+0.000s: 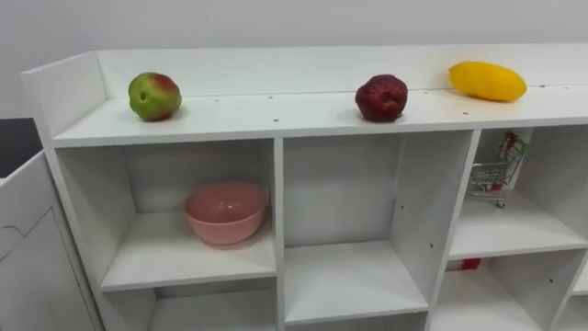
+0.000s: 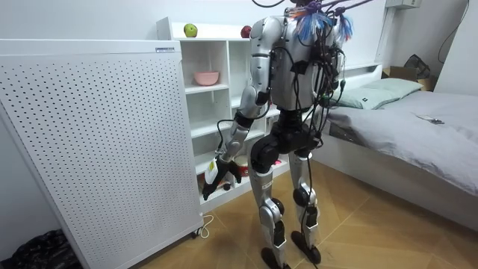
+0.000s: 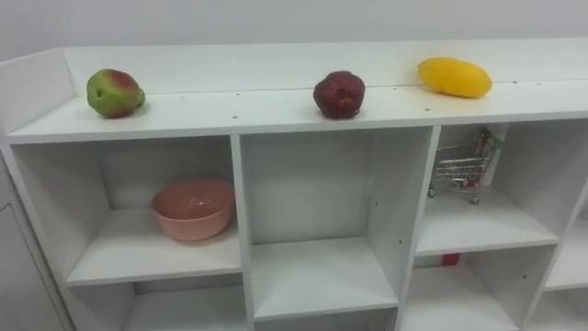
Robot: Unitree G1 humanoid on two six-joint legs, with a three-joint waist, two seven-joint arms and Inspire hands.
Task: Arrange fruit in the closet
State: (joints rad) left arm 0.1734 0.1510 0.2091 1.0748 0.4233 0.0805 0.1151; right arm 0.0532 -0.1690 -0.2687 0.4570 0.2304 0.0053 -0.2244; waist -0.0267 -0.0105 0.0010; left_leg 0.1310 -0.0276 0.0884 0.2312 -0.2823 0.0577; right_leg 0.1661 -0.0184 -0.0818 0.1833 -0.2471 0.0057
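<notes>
Three fruits lie on the top board of the white closet [image 1: 276, 118]. A green and red apple [image 1: 154, 97] is at the left, a dark red fruit [image 1: 381, 97] in the middle and a yellow mango [image 1: 487, 81] at the right. In the room view I stand close before the closet, facing it. My left arm hangs down, and my left hand [image 2: 219, 172] is low beside the bottom shelves.
A pink bowl [image 1: 226, 211] sits in the upper left compartment, and a small wire shopping cart [image 1: 496, 171] in the upper right one. The middle compartment holds nothing. A white perforated panel [image 2: 89, 142] stands on the closet's left, and a bed [image 2: 407, 123] lies to my right.
</notes>
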